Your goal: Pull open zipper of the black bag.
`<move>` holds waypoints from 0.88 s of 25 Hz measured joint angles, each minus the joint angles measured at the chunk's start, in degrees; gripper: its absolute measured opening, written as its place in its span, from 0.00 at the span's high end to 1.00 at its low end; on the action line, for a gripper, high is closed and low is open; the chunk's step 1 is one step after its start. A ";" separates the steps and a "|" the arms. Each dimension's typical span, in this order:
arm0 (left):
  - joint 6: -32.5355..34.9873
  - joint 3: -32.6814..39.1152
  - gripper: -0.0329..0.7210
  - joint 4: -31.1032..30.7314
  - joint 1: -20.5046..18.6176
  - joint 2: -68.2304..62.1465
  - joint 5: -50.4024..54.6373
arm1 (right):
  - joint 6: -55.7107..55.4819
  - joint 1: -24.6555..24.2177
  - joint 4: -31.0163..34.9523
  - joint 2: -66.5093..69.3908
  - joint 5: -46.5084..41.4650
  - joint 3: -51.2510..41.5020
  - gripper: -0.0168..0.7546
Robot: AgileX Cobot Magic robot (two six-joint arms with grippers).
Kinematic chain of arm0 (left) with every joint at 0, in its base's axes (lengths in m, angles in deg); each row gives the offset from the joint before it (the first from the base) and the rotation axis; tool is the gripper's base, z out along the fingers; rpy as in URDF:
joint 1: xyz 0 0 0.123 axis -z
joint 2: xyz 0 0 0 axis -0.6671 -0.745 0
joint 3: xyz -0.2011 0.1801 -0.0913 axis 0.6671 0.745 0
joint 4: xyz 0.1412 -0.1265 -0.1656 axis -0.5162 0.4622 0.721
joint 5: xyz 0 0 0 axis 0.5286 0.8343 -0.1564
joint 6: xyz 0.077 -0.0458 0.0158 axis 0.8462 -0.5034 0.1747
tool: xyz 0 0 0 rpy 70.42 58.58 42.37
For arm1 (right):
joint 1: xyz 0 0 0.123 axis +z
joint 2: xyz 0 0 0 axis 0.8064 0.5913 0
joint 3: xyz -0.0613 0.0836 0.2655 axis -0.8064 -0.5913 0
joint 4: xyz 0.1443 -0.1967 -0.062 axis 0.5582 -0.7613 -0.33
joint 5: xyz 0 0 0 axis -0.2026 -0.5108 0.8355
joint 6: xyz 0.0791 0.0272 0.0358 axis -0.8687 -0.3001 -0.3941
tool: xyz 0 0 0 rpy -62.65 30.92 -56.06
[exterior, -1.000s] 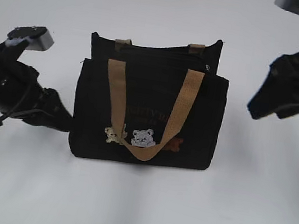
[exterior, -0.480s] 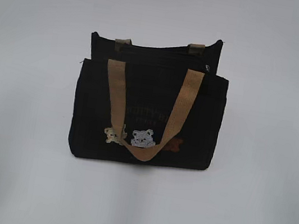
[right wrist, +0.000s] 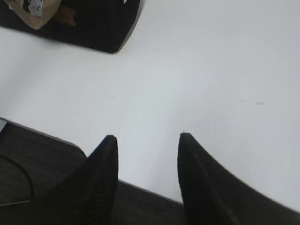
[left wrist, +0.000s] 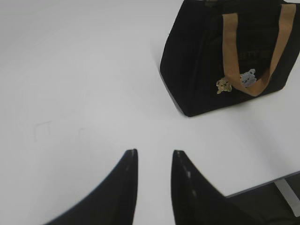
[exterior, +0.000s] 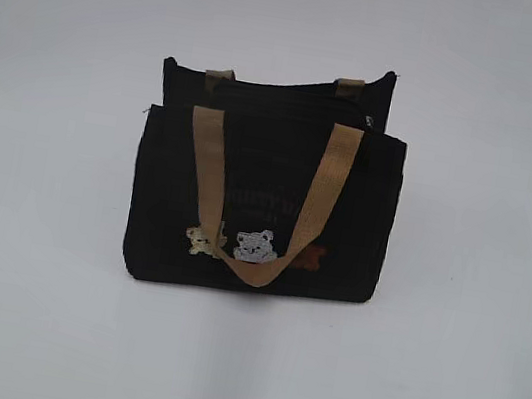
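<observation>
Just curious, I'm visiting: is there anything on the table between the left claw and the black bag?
No. In the left wrist view, only bare white table lies between the left gripper and the black bag.

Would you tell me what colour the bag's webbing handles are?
Tan, on the small black fabric bag; the front webbing handle shows best in the exterior view.

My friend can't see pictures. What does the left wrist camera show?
A small black bag with a tan strap and little bear patches stands on a white table, at the upper right. Two black jaws of the left gripper poke up from the bottom, apart, holding nothing.
</observation>
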 joint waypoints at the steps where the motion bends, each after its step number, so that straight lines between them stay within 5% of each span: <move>1: 0.00 0.95 0.72 -0.19 0.00 1.82 0.17 | 0.00 0.00 0.00 -1.22 0.20 -0.12 0.57; 19: 0.00 3.66 0.75 2.37 -0.02 3.28 -1.75 | 0.00 0.00 0.36 -2.60 0.95 -0.30 0.61; 22: 0.00 3.66 0.75 2.37 -2.70 3.57 -1.79 | 0.00 0.00 0.40 -2.60 1.07 -0.30 0.61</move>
